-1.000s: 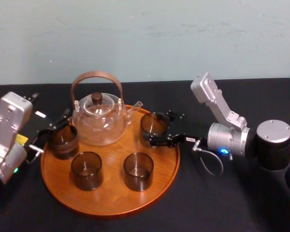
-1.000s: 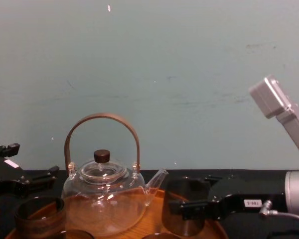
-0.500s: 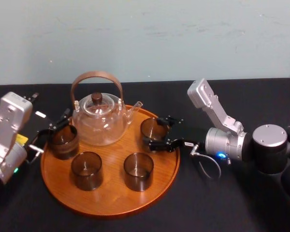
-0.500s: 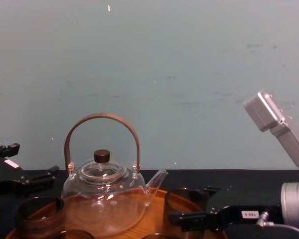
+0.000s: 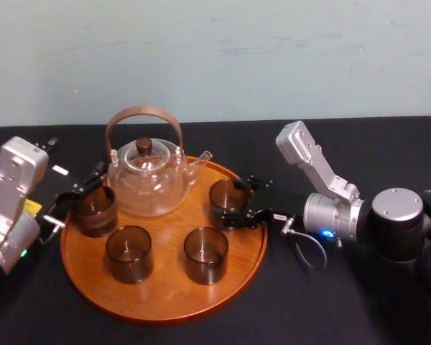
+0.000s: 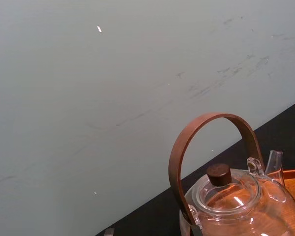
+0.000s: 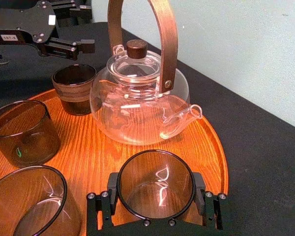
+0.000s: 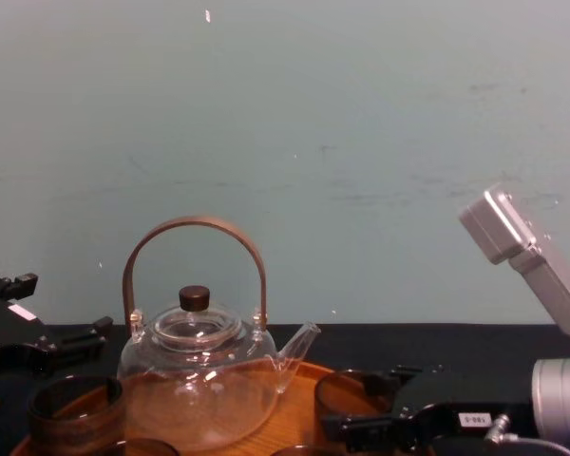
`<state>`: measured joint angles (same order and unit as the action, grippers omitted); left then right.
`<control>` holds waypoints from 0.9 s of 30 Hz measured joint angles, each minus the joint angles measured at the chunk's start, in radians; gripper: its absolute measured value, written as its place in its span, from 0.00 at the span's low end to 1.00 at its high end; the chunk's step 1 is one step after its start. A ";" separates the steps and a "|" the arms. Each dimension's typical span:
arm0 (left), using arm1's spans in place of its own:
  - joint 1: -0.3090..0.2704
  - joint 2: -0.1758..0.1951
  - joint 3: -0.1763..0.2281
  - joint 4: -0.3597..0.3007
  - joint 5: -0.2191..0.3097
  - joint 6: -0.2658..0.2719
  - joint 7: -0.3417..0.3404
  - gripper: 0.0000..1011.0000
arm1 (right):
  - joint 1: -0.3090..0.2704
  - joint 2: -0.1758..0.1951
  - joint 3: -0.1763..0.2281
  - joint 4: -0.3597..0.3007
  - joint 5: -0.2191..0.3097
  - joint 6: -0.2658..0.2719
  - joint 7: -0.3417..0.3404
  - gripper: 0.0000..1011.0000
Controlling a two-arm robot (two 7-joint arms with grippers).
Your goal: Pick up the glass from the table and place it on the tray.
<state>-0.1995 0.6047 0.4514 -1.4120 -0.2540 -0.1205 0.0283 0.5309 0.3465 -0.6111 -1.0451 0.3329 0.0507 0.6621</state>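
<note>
Head view: right gripper clamps the glass on the tray.
Glass stands right of the teapot; left gripper idle left of it, fingers apart.

A pale blue-green painted wall stands along the far side, flat and evenly lit, with no strong shadows. Faint grey scuffs and long streaks cross it, and a small white fleck sits high on the left. The wall meets the far edge of a matte black counter, which runs from left to right.
</note>
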 joint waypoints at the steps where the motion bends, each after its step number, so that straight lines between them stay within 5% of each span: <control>1: 0.000 0.000 0.000 0.000 0.000 0.000 0.000 0.99 | 0.000 -0.001 0.000 0.001 -0.004 0.000 -0.002 0.89; 27: 0.000 0.000 0.000 0.000 0.000 0.000 0.000 0.99 | -0.001 -0.001 0.000 0.001 -0.008 0.002 -0.004 0.99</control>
<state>-0.1995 0.6047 0.4514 -1.4119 -0.2539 -0.1205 0.0283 0.5296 0.3458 -0.6111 -1.0440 0.3247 0.0526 0.6584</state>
